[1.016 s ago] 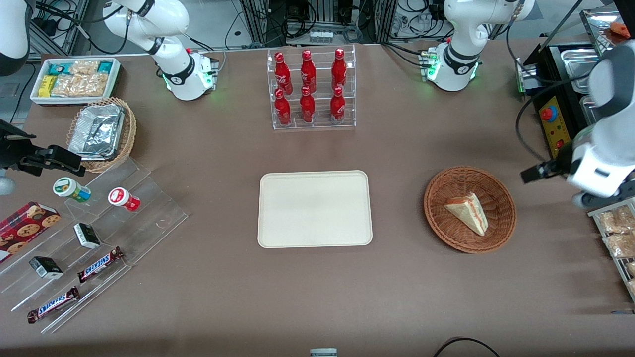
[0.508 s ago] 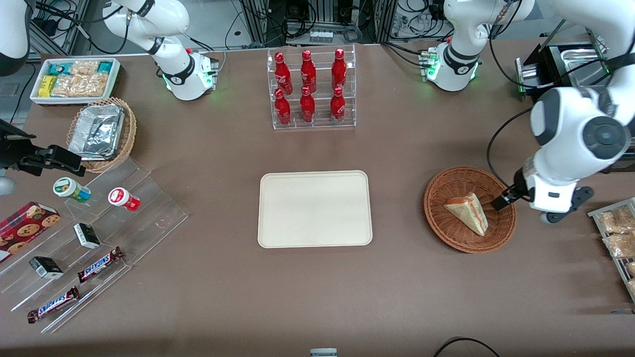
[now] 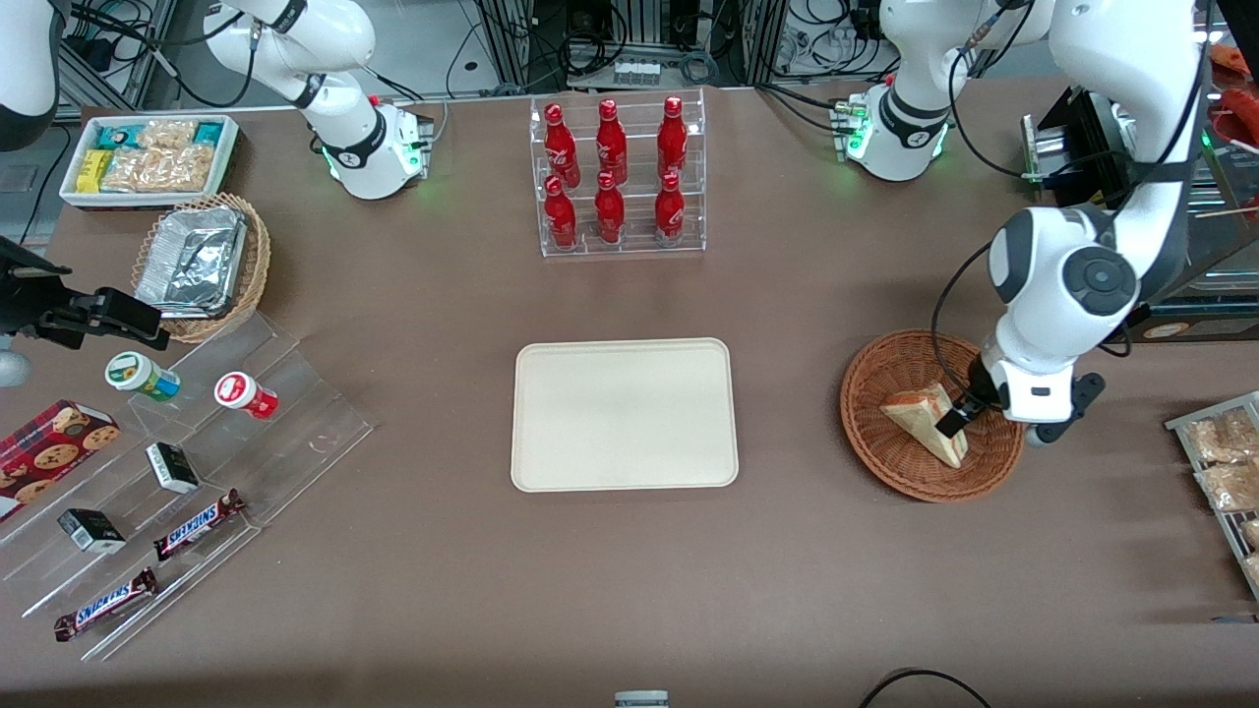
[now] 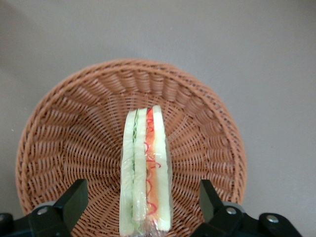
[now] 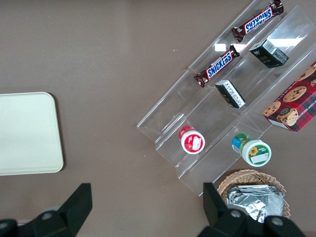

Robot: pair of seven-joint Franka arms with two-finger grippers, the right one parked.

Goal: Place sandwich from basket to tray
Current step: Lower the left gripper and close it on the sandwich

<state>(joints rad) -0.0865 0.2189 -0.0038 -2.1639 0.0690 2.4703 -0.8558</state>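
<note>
The sandwich, a wrapped pale wedge with red and green filling, lies in the reddish-brown wicker basket toward the working arm's end of the table. My left gripper hangs open just above the basket, over the sandwich's edge. In the left wrist view the sandwich stands on its edge in the basket, and the gripper straddles it with one black finger on each side, not touching. The cream tray lies flat beside the basket at the table's middle, with nothing on it.
A clear rack of red bottles stands farther from the camera than the tray. Toward the parked arm's end are a stepped acrylic display with snacks, a tan basket of foil containers and a white bin. Packets on a rack lie near the basket.
The left arm has swung in from the table's working-arm end and come down over the basket. The sandwich has not moved.
</note>
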